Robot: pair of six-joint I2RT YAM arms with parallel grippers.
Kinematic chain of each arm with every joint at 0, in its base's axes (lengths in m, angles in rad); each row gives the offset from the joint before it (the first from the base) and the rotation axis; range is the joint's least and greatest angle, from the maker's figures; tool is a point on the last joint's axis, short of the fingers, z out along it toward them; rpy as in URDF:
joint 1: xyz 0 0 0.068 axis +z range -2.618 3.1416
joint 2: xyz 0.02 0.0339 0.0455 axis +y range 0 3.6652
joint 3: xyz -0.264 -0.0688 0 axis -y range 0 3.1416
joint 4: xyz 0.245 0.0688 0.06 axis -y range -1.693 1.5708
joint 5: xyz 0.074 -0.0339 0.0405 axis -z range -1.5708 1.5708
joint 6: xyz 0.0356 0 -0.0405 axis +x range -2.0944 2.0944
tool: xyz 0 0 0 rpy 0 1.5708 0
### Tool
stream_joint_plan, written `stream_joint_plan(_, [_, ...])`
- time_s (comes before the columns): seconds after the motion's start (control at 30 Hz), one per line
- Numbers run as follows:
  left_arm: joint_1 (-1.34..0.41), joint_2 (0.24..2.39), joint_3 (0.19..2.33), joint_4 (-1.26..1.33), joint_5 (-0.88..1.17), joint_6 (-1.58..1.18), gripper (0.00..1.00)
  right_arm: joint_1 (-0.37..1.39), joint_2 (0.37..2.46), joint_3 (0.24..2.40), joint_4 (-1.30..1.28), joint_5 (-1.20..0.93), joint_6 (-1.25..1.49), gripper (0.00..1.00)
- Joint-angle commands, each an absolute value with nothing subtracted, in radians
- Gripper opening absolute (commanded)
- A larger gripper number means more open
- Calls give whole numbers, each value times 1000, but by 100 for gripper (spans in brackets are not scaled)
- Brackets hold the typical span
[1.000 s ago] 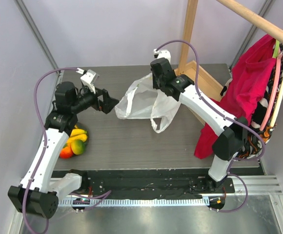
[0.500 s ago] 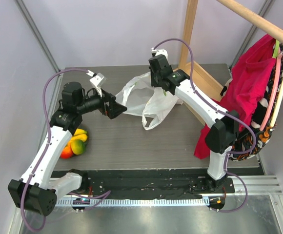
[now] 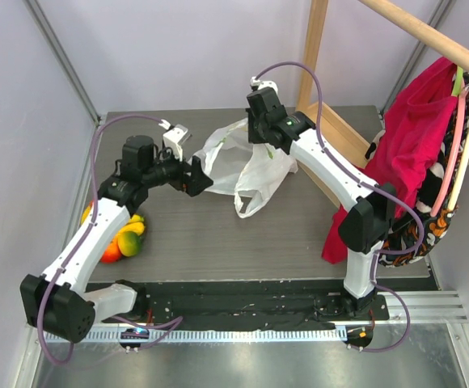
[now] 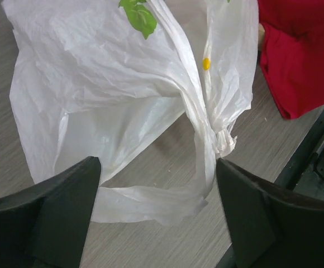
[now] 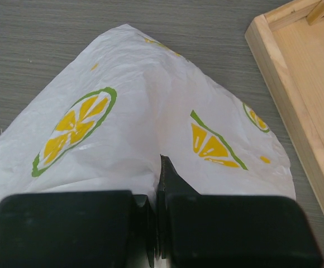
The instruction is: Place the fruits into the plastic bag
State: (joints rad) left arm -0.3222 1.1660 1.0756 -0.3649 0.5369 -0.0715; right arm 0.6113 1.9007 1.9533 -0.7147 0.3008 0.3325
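Grey wood-grain tabletop [image 3: 218, 234], edged along the near side by a black rail [image 3: 242, 295]. Around the middle, toward the far side, a white plastic bag [image 3: 242, 174] printed with lemon slices, lower folds and a loop handle on the wood, top drawn up off it. At the near left edge, clustered fruits [image 3: 125, 240]: yellow, green-yellow, red-orange. Far right, a pale wooden frame [image 3: 340, 133]; beside it, red cloth [image 3: 412, 141] reaching the surface.
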Motion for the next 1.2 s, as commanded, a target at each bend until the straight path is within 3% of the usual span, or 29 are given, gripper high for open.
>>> stream_joint_plan(0.0, [-341,1184,1138,-405,488,-66,59,611,1896,1968,-721,265,364,1])
stream_joint_plan(0.07, [-348,1189,1152,-425,477,-61,34,611,1899,1970,-722,241,371,1])
stream_joint_plan(0.1, [-350,1186,1155,-431,476,-60,14,611,1901,1973,-721,232,374,1])
stream_joint_plan(0.17, [-353,1169,1151,-423,483,-60,1,611,1902,1973,-718,213,377,1])
stream_joint_plan(0.33, [-353,1137,1144,-393,511,-87,0,609,1895,1976,-710,167,373,4])
stream_joint_plan(0.43, [-351,1115,1161,-357,465,-132,0,618,1872,1976,-698,132,336,32])
stream_joint_plan(0.47, [-350,1115,1193,-354,456,-176,0,636,1846,1974,-687,121,313,50])
stream_joint_plan(0.53, [-341,1130,1239,-368,446,-210,0,659,1815,1971,-677,124,284,63])
stream_joint_plan(0.57, [-336,1141,1294,-391,446,-236,0,673,1781,1970,-669,141,273,76])
stream_joint_plan(0.6, [-324,1172,1324,-406,440,-250,0,705,1764,1967,-666,164,252,81])
stream_joint_plan(0.83, [-210,1313,1465,-434,538,-376,0,894,1560,1846,-609,434,172,87])
stream_joint_plan(1.17, [-150,1304,1361,-242,632,-476,0,1060,1301,1271,-508,505,492,86])
